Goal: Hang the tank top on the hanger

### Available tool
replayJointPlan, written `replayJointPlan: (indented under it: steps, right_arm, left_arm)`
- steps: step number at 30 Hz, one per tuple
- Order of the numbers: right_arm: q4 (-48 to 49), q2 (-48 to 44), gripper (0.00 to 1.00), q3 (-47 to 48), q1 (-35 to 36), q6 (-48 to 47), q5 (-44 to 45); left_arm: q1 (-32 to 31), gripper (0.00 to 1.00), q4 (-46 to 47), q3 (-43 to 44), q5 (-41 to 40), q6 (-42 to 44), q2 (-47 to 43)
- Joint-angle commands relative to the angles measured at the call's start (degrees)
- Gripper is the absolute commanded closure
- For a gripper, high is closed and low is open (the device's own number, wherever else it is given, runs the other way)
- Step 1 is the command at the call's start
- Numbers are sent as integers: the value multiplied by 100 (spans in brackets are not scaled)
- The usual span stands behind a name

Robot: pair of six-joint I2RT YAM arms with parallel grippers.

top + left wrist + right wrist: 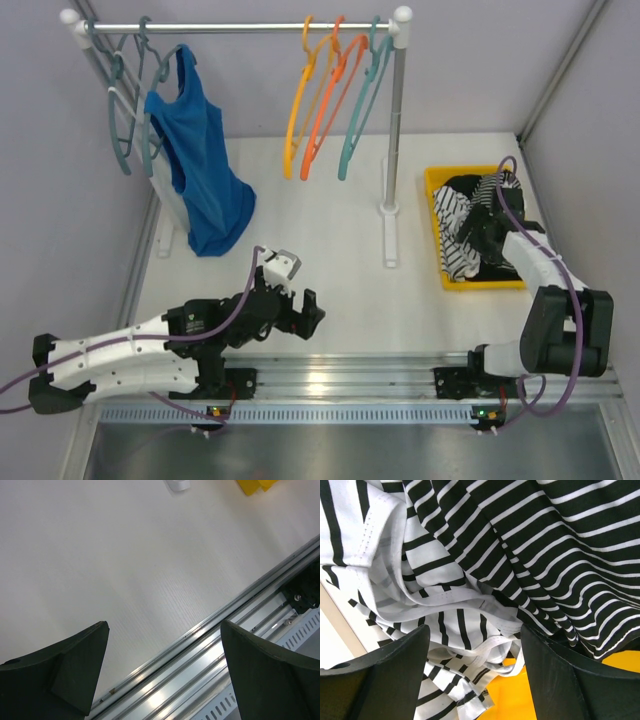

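I'm holding the right gripper (475,640) open, the soft white, black-striped tank top (445,580) just beneath it. My left gripper (164,630) is hovering open (white table (125,555) below).

tank top (385,540) soft matt cloth; bin (507,700) smooth yellow plastic; table (125,570) matt white, faint grain; rail (190,665) shiny metal

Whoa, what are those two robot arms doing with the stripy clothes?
The right tool is down in the yellow bin. It is open just above the white tank top with bold black stripes, and it is not gripping it yet. The left tool hovers open over the table, holding nothing. The amber hanger that the top is meant for hangs empty on the rack.
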Motion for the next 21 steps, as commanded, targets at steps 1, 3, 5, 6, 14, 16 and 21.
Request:
replayJointPlan:
  steps: [1,3,5,6,14,16,21]
  right_arm:
    - [319,-4,27,-16,36,63,-4]
    - [310,40,27,-52,36,63,-12]
    - [319,40,28,-139,62,98,-21]
    - [353,-3,28,-244,106,98,-30]
    - [573,23,43,-500,299,238,-22]
    - [521,-91,55,-465,308,282,5]
    - [144,-503,87,-106,335,256,67]
  left_arm:
    - [-27,2,307,-57,57,-2,15]
    - [-18,2,333,-58,57,-2,32]
    - [-27,2,342,-58,66,-2,41]
    - [-27,2,350,-58,66,-2,59]
    - [-27,2,412,-58,145,-2,129]
    - [-18,2,386,-49,137,-11,120]
    - [-27,2,359,-14,128,-11,94]
